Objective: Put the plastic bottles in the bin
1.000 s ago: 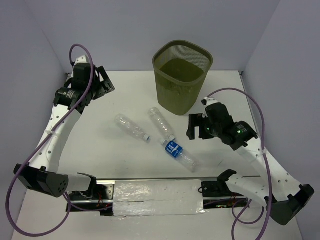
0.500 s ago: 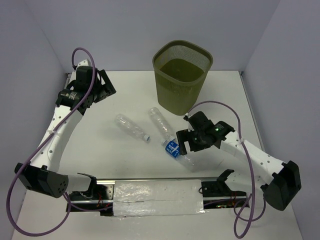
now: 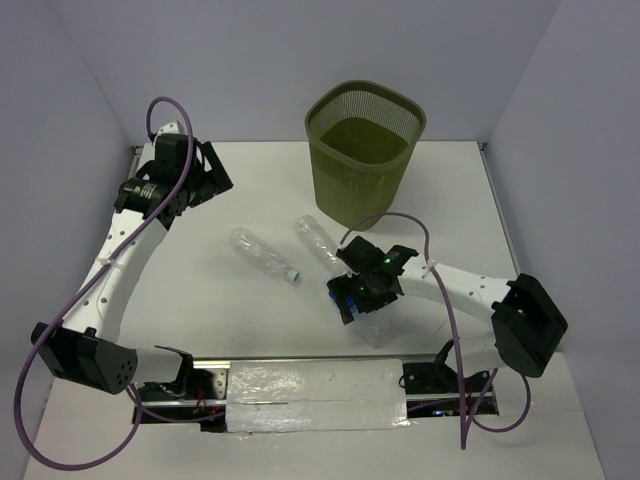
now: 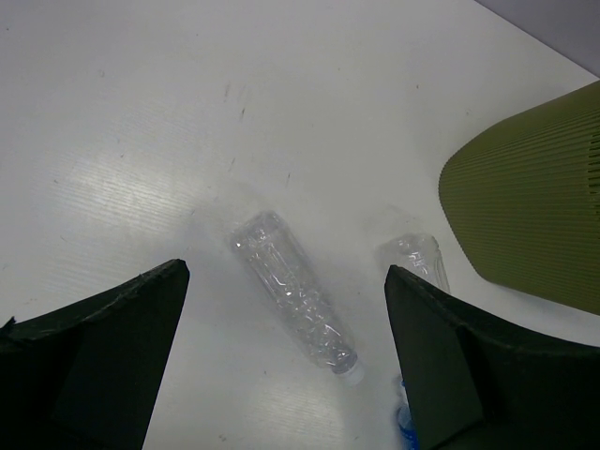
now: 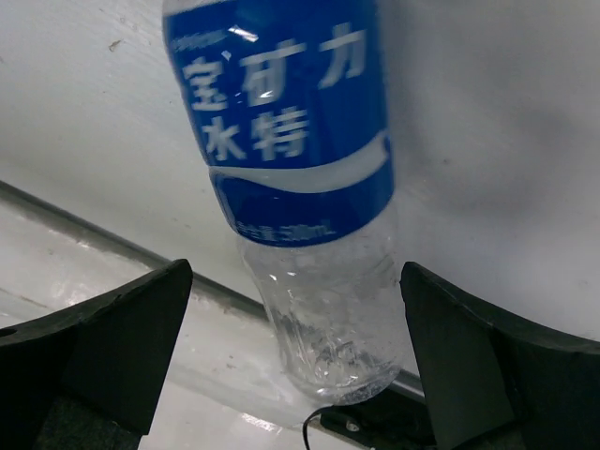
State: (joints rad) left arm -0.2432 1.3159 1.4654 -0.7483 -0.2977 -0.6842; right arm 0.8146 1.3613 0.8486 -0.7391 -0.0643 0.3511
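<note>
The olive-green mesh bin (image 3: 357, 190) stands at the back of the table. Two clear plastic bottles with no label lie in front of it, one to the left (image 3: 262, 255) and one nearer the bin (image 3: 317, 240). A third bottle with a blue label (image 3: 372, 325) lies nearer the front. My right gripper (image 3: 348, 298) is low over it, open. In the right wrist view the blue-label bottle (image 5: 291, 141) lies between the spread fingers of the gripper (image 5: 295, 272), which do not touch it. My left gripper (image 3: 208, 176) hangs open at the back left. Its wrist view looks down past the open gripper (image 4: 286, 274) on the left bottle (image 4: 295, 300).
A taped metal rail (image 3: 315, 385) runs along the table's front edge, just beyond the blue-label bottle's base. In the left wrist view the bin's wall (image 4: 534, 206) stands at the right, with the second clear bottle's end (image 4: 417, 258) beside it. Grey walls close in the table.
My right arm has swung left and down from beside the bin until its open gripper sits over the blue-label bottle. The left arm has barely shifted. The bottles have not moved.
</note>
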